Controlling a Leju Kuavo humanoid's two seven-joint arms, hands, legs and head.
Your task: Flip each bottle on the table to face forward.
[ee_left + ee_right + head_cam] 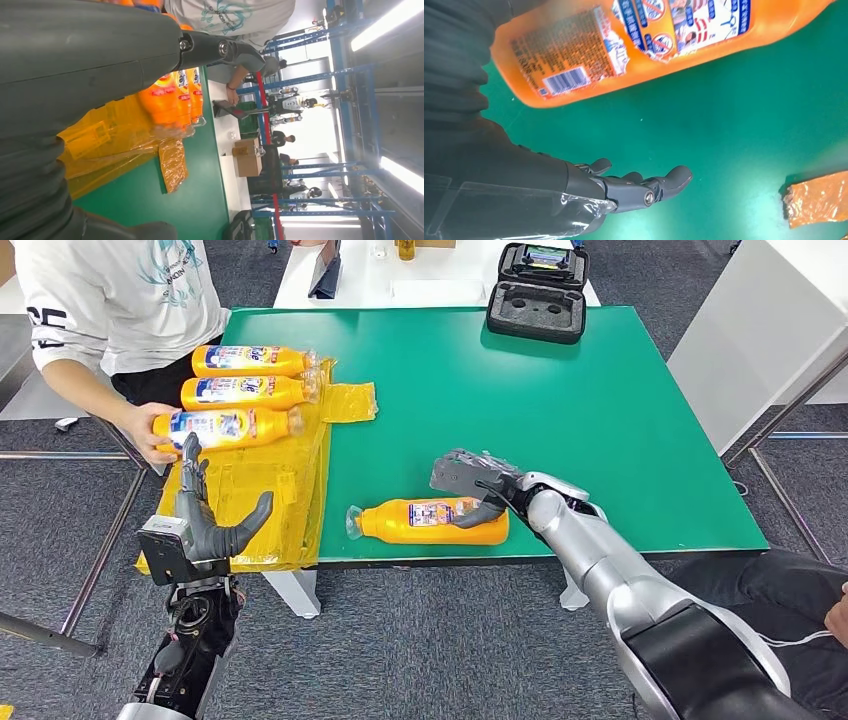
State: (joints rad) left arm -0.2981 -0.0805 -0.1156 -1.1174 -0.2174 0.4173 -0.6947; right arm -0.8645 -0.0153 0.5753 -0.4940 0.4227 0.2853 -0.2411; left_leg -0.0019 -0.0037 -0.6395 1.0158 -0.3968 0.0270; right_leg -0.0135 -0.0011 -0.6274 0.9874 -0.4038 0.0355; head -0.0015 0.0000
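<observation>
An orange bottle lies on its side near the front edge of the green table, cap pointing left. In the right wrist view its back label with a barcode faces up. My right hand hovers just behind the bottle with fingers stretched out and the thumb held above the bottle. Three more orange bottles lie in a row on a yellow plastic sheet at the table's left end. My left hand stands open over that sheet's near edge, fingers pointing up.
A person at the far left holds the nearest of the three bottles with one hand. A black foam case sits open at the table's back edge. A white cabinet stands to the right.
</observation>
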